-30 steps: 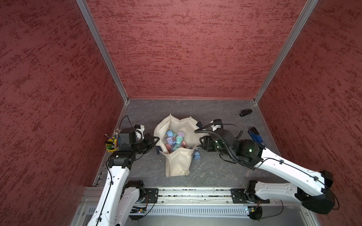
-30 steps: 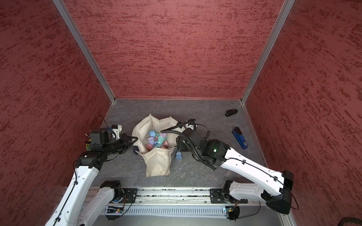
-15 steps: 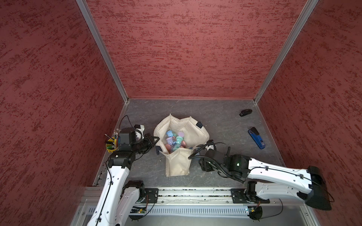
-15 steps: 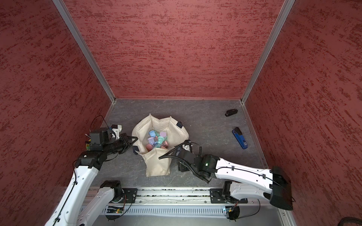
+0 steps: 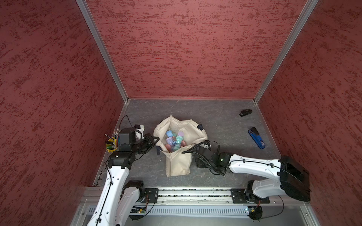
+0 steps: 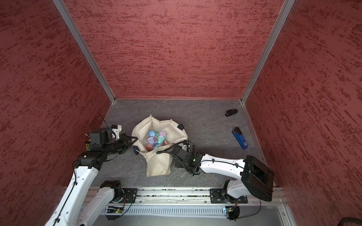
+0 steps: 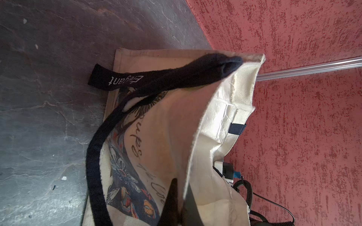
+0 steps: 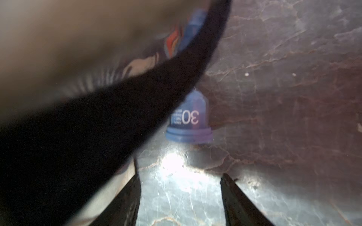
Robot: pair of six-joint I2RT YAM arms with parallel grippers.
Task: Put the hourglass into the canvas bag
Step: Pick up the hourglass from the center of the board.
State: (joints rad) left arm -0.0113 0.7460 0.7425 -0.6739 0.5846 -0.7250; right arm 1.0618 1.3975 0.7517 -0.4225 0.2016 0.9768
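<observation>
Beside the large cream canvas bag (image 5: 178, 164), on the side nearest my right arm (image 5: 252, 166), the small blue plastic hourglass (image 8: 193, 117) with a white "30" printed on it sits on the grey stone-patterned tabletop (image 8: 274, 78). It is outside the bag and partly hidden behind the bag's dark navy strap (image 8: 98, 127). I cannot tell whether it stands or lies, and in both top views that arm covers it. My right gripper (image 8: 180, 174) is low over the tabletop next to the bag and pointed at the hourglass, its jaws apart with nothing between them; the hourglass is ahead of the fingertips, clear of them. My left gripper (image 7: 181, 191) is on the opposite side of the bag, clamped tight on the canvas rim, which runs between its two fingers (image 7: 171, 203) in the left wrist view. The bag's mouth gapes upward in both top views. Inside the bag I see a heap of pastel hourglasses (image 5: 173, 140), blue, lilac, teal and pink. Well apart from the bag, beyond my right arm, lie a blue-and-black stapler (image 5: 256, 138) and a small black object (image 5: 245, 113). A yellow cup of pens (image 5: 111, 146) stands past my left gripper, away from the bag.
</observation>
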